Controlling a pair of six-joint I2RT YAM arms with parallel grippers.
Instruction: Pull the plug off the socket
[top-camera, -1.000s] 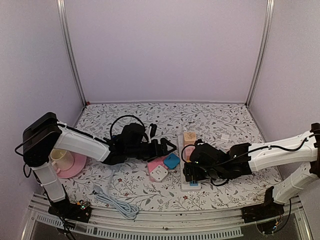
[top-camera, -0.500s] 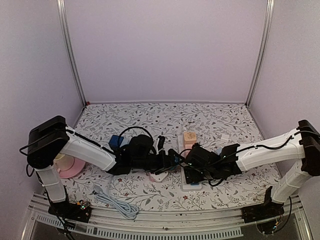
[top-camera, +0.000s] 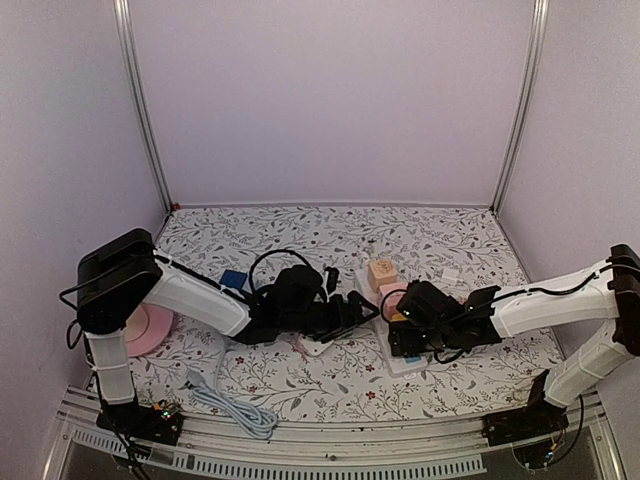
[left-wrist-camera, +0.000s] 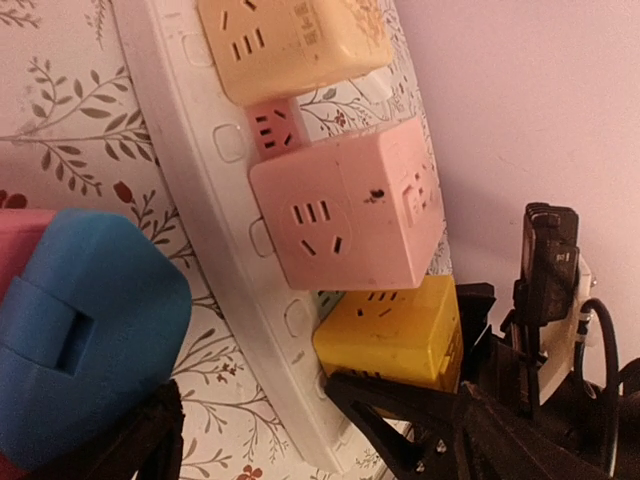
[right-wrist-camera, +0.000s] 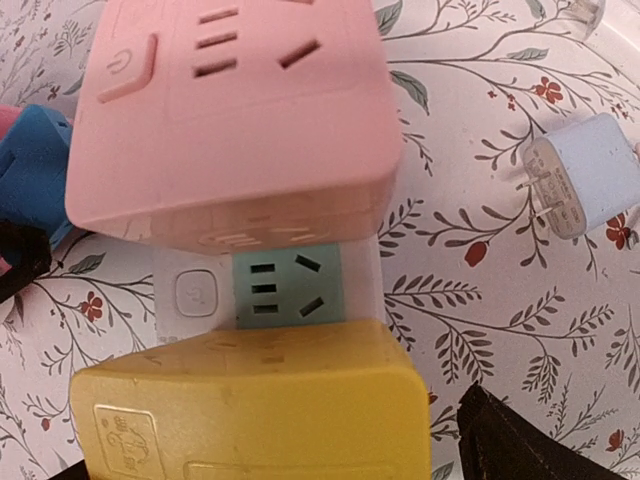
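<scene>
The socket is a white power strip (left-wrist-camera: 190, 190) (top-camera: 372, 340) lying on the floral table. Three cube plugs sit in it: beige (left-wrist-camera: 290, 40), pink (left-wrist-camera: 350, 210) (right-wrist-camera: 230, 120) and yellow (left-wrist-camera: 395, 330) (right-wrist-camera: 250, 410) (top-camera: 399, 314). My right gripper (top-camera: 408, 335) is open, with the yellow plug between its jaws. Its right finger (right-wrist-camera: 520, 445) stands a little apart from the plug's side. My left gripper (left-wrist-camera: 280, 435) (top-camera: 352, 312) is open wide across the strip's near end.
A loose blue cube (left-wrist-camera: 80, 330) lies just left of the strip. A white cube (top-camera: 315, 348) shows under my left arm. Another blue cube (top-camera: 233, 280), a pink saucer (top-camera: 150, 330) and a coiled grey cable (top-camera: 232, 402) lie left. A small white charger (right-wrist-camera: 585, 185) lies right.
My left arm has reached right, up to the strip. My right gripper has shifted right along the strip, and the pink and yellow plugs now show.
</scene>
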